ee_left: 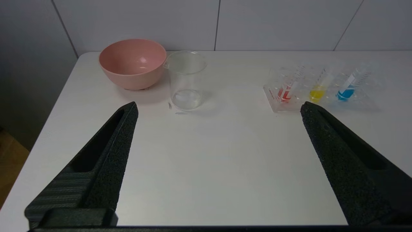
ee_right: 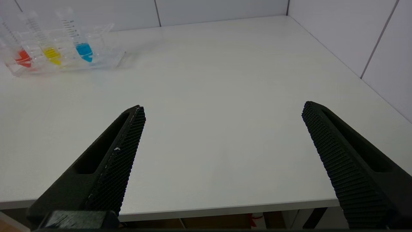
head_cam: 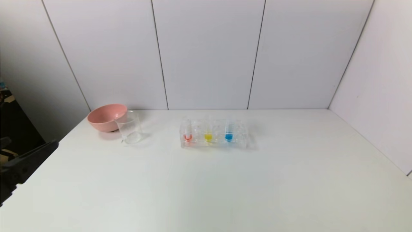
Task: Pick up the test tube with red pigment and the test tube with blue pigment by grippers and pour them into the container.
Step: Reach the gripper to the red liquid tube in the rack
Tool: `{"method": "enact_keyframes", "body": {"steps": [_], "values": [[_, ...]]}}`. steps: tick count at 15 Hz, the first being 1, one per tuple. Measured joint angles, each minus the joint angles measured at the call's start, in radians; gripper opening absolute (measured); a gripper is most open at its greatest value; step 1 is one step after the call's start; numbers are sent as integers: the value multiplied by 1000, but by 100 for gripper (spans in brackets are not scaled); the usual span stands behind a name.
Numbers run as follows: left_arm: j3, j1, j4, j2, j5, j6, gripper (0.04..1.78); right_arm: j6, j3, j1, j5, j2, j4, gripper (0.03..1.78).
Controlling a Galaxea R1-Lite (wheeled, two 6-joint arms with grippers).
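Observation:
The red-pigment tube (head_cam: 188, 132) and the blue-pigment tube (head_cam: 229, 131) stand upright in a clear rack (head_cam: 214, 144) mid-table, with a yellow tube (head_cam: 208, 132) between them. They also show in the left wrist view, red (ee_left: 285, 91) and blue (ee_left: 347, 88), and in the right wrist view, red (ee_right: 20, 53) and blue (ee_right: 81, 43). The clear glass beaker (head_cam: 129, 127), also seen from the left wrist (ee_left: 186, 80), stands empty to the rack's left. My left gripper (ee_left: 219, 108) is open and empty over the table's near left. My right gripper (ee_right: 223, 108) is open and empty at the table's near edge. Only the left one shows in the head view.
A pink bowl (head_cam: 106, 116) sits right behind and left of the beaker, also in the left wrist view (ee_left: 132, 62). White wall panels close the back and right side. A dark object (head_cam: 24, 162) lies off the table's left edge.

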Motion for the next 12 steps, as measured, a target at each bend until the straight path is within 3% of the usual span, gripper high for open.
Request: {"method": "enact_keyframes", "body": {"steps": [4, 7, 9, 12], "values": [[-113, -23, -119, 330, -76, 8, 176, 0, 0, 0, 0, 0, 0, 177], [-197, -129, -125, 468, -78, 1, 176, -1, 0, 0, 0, 0, 0, 177], [-260, -232, -84, 529, -21, -23, 176, 0, 0, 0, 0, 0, 0, 177], [-380, -398, 14, 631, 172, -121, 176, 0, 0, 0, 0, 0, 0, 177]]}}
